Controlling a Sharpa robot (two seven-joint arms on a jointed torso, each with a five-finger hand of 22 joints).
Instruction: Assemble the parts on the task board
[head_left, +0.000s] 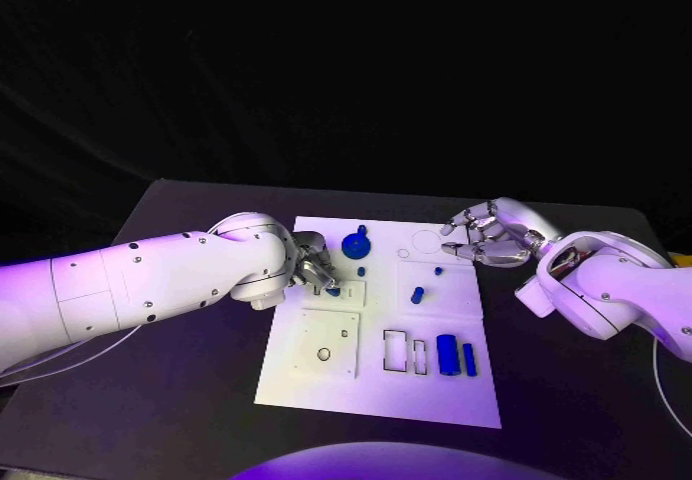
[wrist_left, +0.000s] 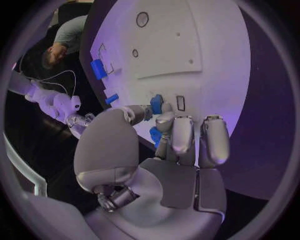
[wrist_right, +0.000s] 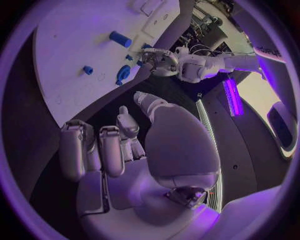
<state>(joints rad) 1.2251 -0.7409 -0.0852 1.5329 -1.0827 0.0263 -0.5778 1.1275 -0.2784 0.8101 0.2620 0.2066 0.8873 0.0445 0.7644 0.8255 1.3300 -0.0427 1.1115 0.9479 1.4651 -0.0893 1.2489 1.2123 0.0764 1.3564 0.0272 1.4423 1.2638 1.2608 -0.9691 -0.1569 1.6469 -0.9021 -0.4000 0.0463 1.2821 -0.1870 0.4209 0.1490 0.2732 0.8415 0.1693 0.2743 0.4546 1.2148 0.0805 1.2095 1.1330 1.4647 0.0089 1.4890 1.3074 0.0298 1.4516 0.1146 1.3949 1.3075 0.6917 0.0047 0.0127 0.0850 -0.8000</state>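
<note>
The white task board (head_left: 378, 395) lies mid-table. My left hand (head_left: 309, 263) hovers over the board's left side, thumb and a finger pinching a small blue part (wrist_left: 156, 104) just above a small rectangular slot (wrist_left: 180, 103). My right hand (head_left: 490, 236) hangs over the board's far right corner, fingers loosely bent and apart, holding nothing. Loose on the board are a round blue disc (head_left: 356, 244), a short blue peg (head_left: 417, 295), a tiny blue piece (head_left: 440, 269) and two blue bars (head_left: 449, 355) beside two black-rimmed slots (head_left: 395, 351).
A raised white square plate (head_left: 327, 335) with a small hole sits on the board's near left part. The black table (head_left: 173, 420) runs round the board on all sides. The right wrist view shows the peg (wrist_right: 120, 38) and disc (wrist_right: 122, 74).
</note>
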